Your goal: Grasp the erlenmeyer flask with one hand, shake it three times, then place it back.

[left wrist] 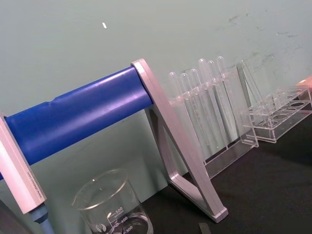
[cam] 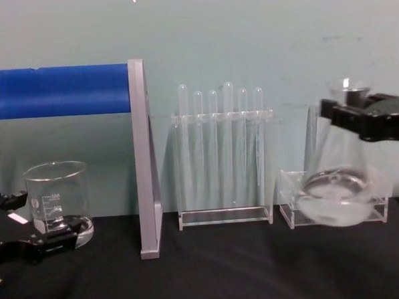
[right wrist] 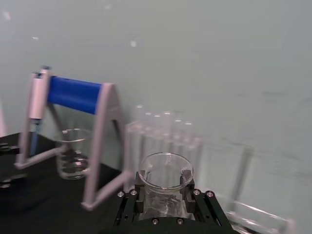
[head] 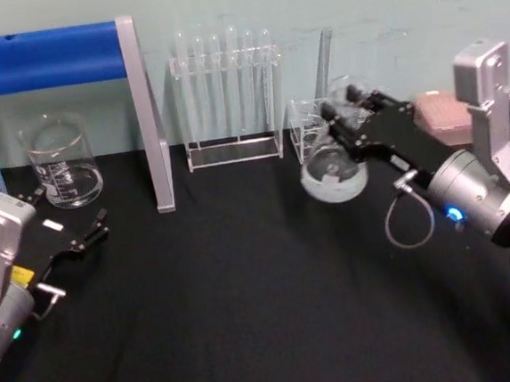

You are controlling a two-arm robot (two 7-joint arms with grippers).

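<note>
The erlenmeyer flask (head: 331,165) sits right of centre in the head view, tipped so its wide base faces down and left, and it looks to be off the black table (head: 249,326). The right gripper (head: 352,113) has its fingers (right wrist: 187,189) clamped on the neck just under the flared rim. I'd judge the grasp and lift done and the shaking under way. I can't tell how many of the three shakes are spent, and setting it back is not yet done. The right wrist view looks down into the rim with a finger either side. The chest view shows the base side-on, hanging before a small clear rack (cam: 289,208), beside the test tube rack (cam: 221,155). The left gripper (head: 87,234) is parked at lower left near the glass beaker (head: 60,163), fingers spread and holding nothing.
</note>
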